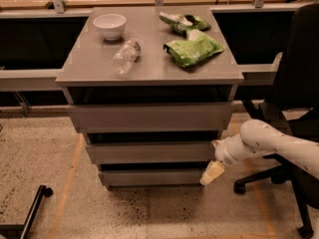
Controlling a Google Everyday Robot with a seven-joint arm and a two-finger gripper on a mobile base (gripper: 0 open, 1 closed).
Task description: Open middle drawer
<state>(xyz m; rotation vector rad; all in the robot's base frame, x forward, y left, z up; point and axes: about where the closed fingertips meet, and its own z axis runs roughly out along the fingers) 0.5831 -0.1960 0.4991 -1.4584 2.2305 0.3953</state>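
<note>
The middle drawer (149,152) is a wide grey flat panel, second of three fronts under the grey cabinet top (94,66). It sits a little behind the top drawer (149,117) and a little ahead of the bottom drawer (152,177). My gripper (213,171) hangs from the white arm at the cabinet's lower right corner, with one cream finger (212,174) pointing down beside the right ends of the middle and bottom drawers.
On the cabinet top lie a white bowl (109,25), a clear plastic bottle (124,56) on its side and two green snack bags (193,50). A black office chair (294,108) stands close on the right. A black pole foot (35,203) lies bottom left.
</note>
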